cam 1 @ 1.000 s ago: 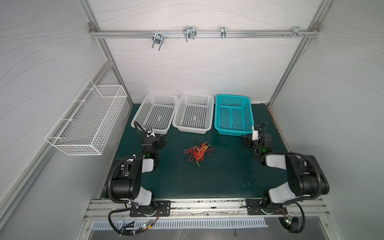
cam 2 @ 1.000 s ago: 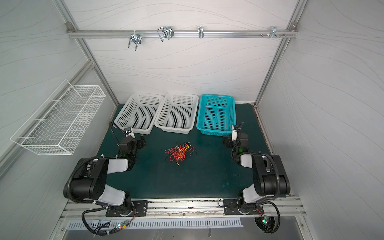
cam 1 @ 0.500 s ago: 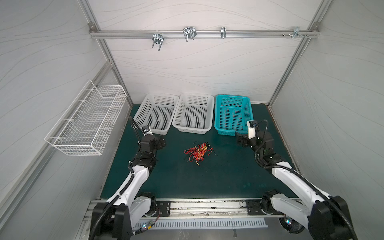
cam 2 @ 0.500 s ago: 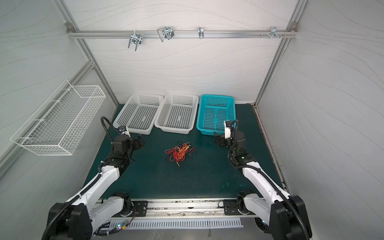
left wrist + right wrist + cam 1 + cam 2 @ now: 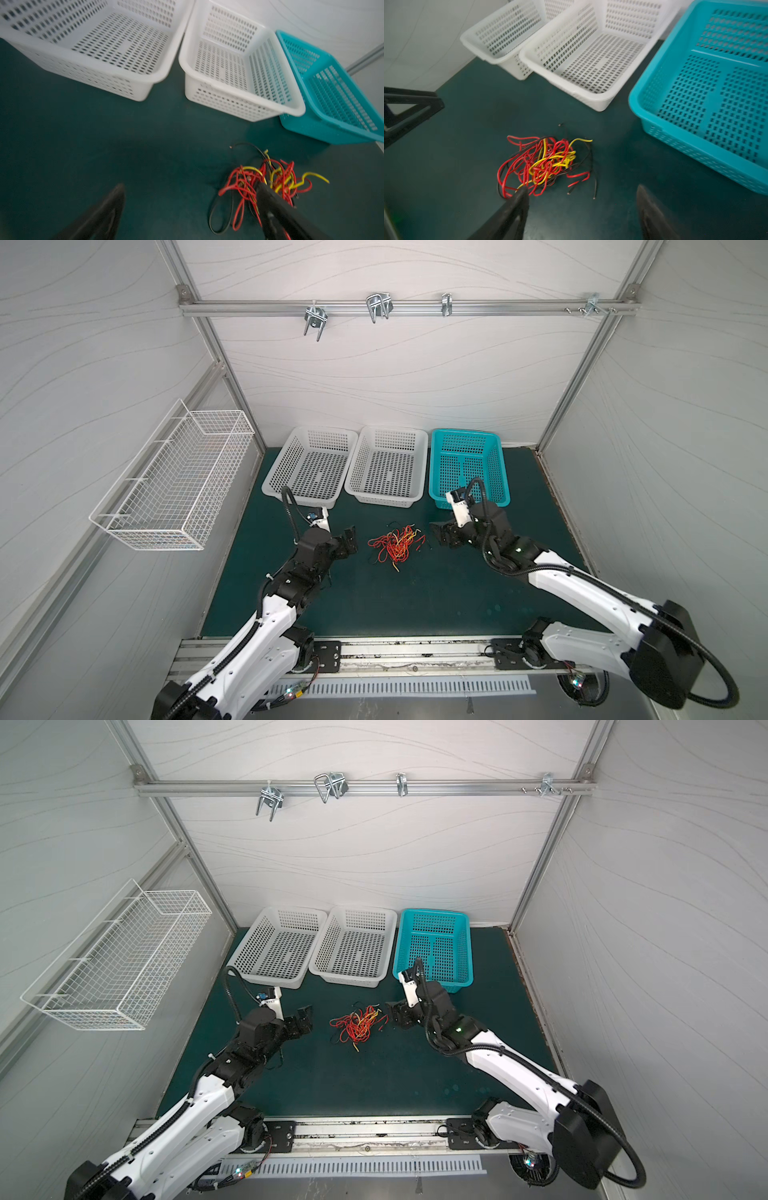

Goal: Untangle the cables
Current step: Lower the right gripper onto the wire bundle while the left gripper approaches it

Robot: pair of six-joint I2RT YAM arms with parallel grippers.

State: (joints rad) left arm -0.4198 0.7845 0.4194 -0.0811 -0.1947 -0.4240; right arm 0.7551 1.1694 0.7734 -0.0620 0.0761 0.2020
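The cables point(image 5: 395, 547) lie in one tangled heap of thin red, yellow and black wires on the green mat, seen in both top views point(image 5: 357, 1025). My left gripper point(image 5: 351, 540) hovers just left of the heap, open, nothing between its fingers. In the left wrist view the cables point(image 5: 270, 182) lie beyond one fingertip of the gripper point(image 5: 190, 186). My right gripper point(image 5: 440, 533) stands just right of the heap, open and empty. In the right wrist view the cables point(image 5: 544, 164) lie ahead of the gripper point(image 5: 581, 189), near one fingertip.
Two white perforated baskets point(image 5: 286, 456) point(image 5: 388, 497) and a teal basket point(image 5: 496, 464) stand in a row behind the heap. A white wire basket point(image 5: 174, 485) hangs on the left wall. A rail with metal hooks point(image 5: 378, 308) crosses overhead.
Both arms have unfolded and reached forward and inward, bringing each gripper close beside the heap. The cables have not moved.
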